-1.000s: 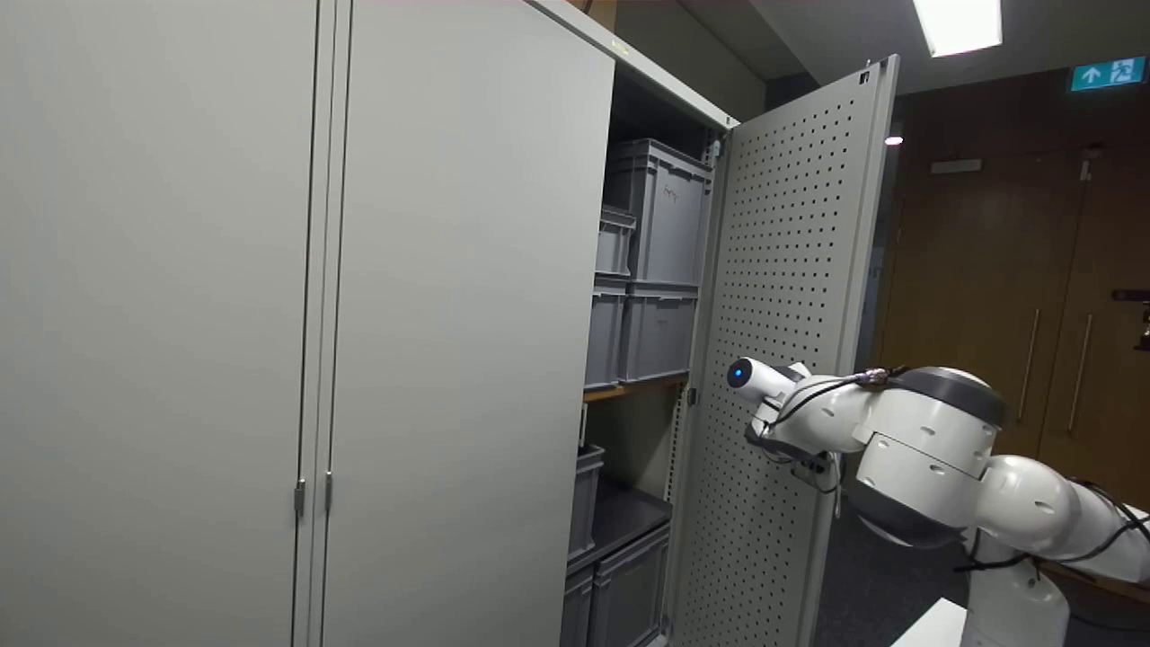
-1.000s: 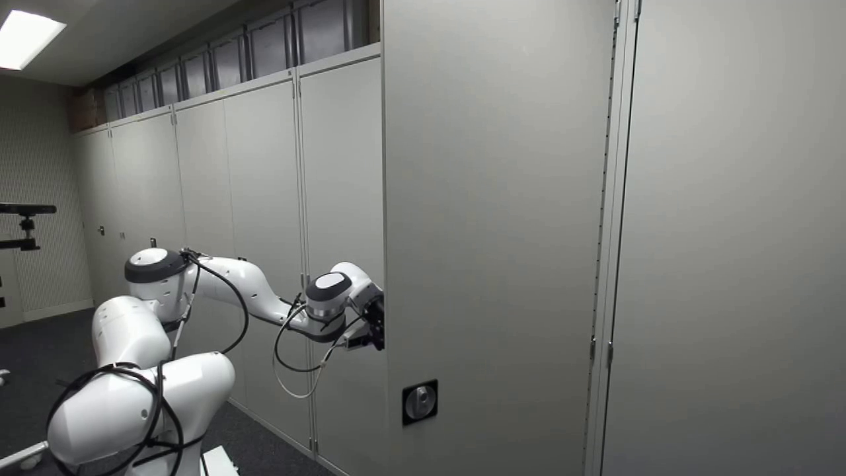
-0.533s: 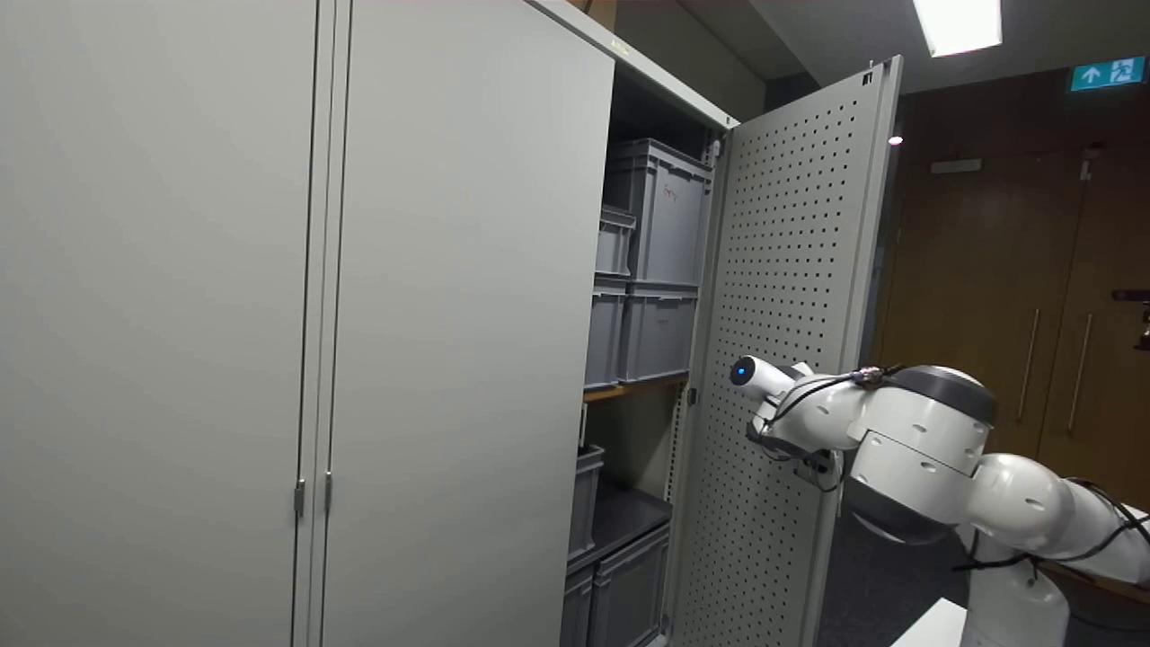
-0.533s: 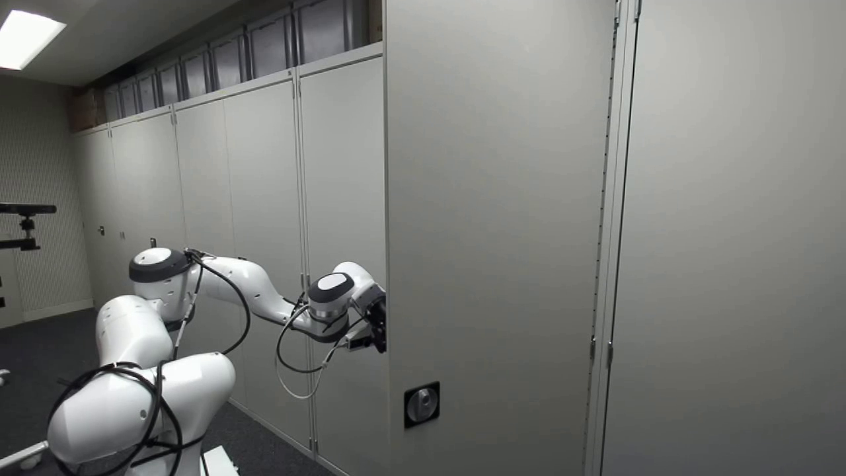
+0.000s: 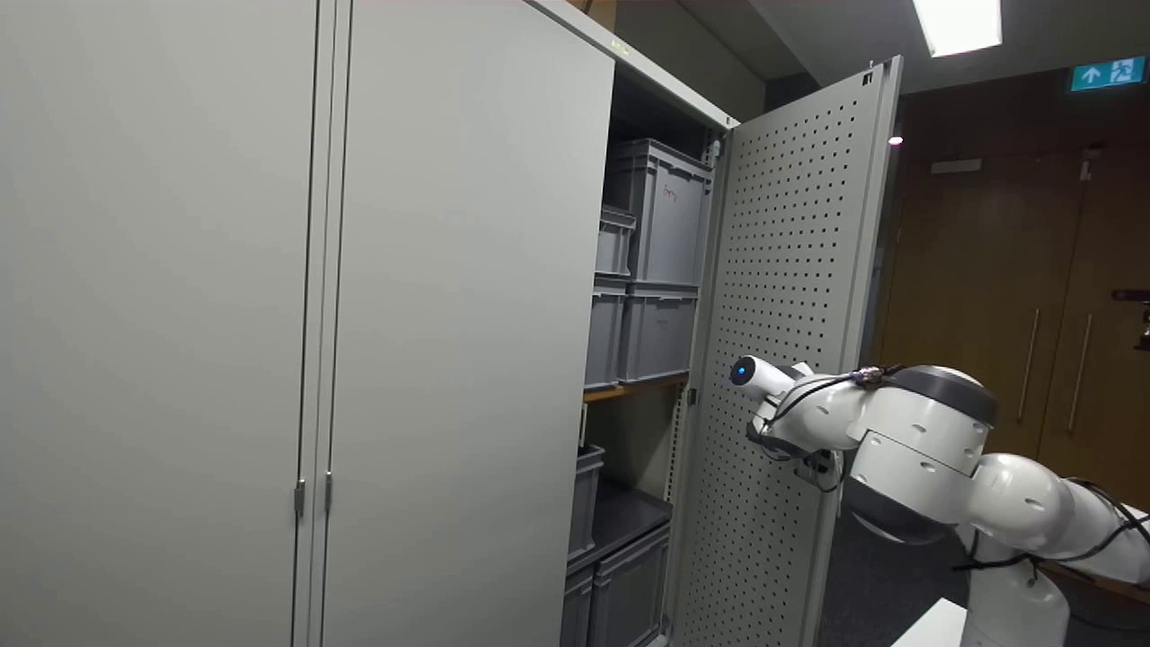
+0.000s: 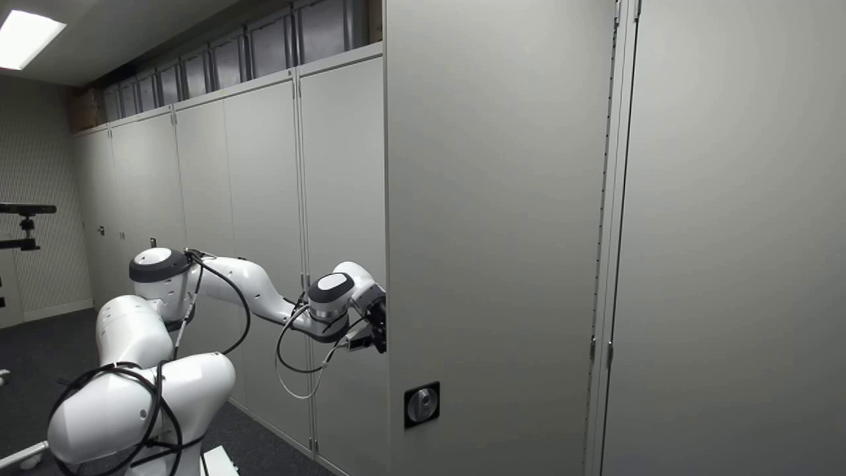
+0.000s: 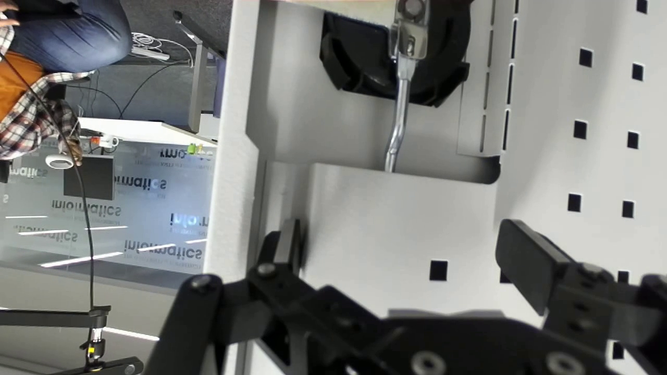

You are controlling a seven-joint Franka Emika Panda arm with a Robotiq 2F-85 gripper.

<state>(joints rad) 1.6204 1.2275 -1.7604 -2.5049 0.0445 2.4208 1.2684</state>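
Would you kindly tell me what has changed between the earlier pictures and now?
The open cabinet door has swung slightly wider, its free edge shifting right in both exterior views. The robot arm has moved a little too, its elbow edging toward the door. No grip or release shows: the pincer stands open. The grey bins and neighbouring closed door stayed put.

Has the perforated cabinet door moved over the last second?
Yes, slightly: in an exterior view, the perforated cabinet door has swung to the right, toward the fixed exit sign, so it stands a little farther open.
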